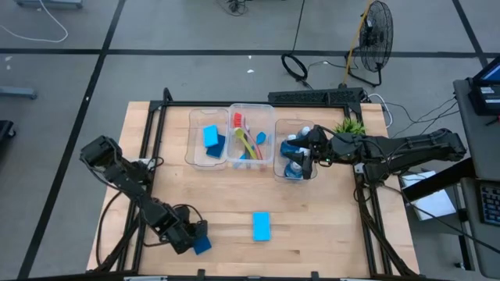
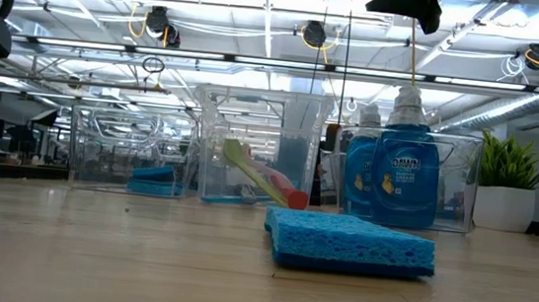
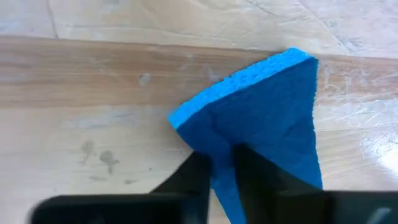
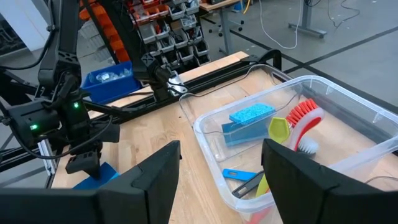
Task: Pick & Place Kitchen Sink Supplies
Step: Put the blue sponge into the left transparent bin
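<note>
A flat dark-blue rectangular sponge (image 3: pixel 261 118) is pinched on edge between the two dark fingers of the left gripper (image 1: pixel 195 238) at the near-left corner of the pale wooden table (image 1: pixel 328 226); in the left wrist view its lower edge seems to touch the wood, though that is hard to judge. A second, lighter blue flat sponge (image 1: pixel 261 225) lies flat and alone on the table's near middle, well apart from both arms.

Along the far side stand three clear plastic bins side by side. The left bin (image 1: pixel 197 125) holds two blue sponges (image 1: pixel 212 140). The middle bin (image 1: pixel 266 113) holds slim long-handled brushes, among them a red-bristled one (image 1: pixel 237 123) and a yellow-green one (image 1: pixel 248 142), leaning inside it. The right bin (image 1: pixel 280 168) holds small blue bottles with pale caps (image 2: pixel 406 162), standing upright.

The right gripper (image 1: pixel 307 154) hangs over that right bin, and its jaws are partly open with nothing between them. Just beside the bin, at the table's far-right corner, sits a small green potted plant (image 2: pixel 507 184) in a white pot.
</note>
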Robot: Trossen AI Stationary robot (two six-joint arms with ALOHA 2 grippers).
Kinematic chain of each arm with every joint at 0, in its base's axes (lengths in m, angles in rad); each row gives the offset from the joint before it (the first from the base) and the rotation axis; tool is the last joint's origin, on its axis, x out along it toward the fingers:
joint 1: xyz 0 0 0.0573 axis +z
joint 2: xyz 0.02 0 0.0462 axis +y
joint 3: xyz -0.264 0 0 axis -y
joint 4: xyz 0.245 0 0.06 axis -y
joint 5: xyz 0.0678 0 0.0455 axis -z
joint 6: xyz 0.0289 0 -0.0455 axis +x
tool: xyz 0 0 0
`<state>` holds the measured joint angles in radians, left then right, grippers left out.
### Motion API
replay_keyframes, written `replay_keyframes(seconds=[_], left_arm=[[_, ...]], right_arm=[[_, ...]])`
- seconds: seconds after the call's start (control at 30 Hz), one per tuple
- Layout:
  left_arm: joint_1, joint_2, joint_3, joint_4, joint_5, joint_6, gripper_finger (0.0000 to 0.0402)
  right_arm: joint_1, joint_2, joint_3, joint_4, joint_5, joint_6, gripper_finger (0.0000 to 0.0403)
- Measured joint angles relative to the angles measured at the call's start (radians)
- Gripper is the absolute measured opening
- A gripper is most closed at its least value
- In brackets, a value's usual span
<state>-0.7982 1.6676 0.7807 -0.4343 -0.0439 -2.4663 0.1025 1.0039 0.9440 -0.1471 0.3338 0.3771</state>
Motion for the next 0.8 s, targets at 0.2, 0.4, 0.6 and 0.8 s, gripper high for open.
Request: replay_keyframes(seconds=[0.2, 0.4, 0.6, 0.8], left_arm=[[-0.020, 0.000, -0.001, -0.013, -0.019, 0.008, 0.0013], [-0.037, -0.053, -0.009, -0.078, -0.185, 0.055, 0.0007], [-0.038, -0.174, -0.011, -0.225, -0.491, 0.203, 0.0005], [-0.055, -0.317, -0.010, -0.248, -0.864, 0.603, 0.0004]], right_arm=[[0.000, 0.000, 0.000, 0.000, 0.000, 0.000, 0.0212], [0.000, 0.000, 0.000, 0.000, 0.000, 0.002, 0.0212], [0.000, 0.000, 0.000, 0.004, 0.001, 0.003, 0.0212], [0.000, 0.000, 0.000, 0.006, 0.001, 0.003, 0.0212]])
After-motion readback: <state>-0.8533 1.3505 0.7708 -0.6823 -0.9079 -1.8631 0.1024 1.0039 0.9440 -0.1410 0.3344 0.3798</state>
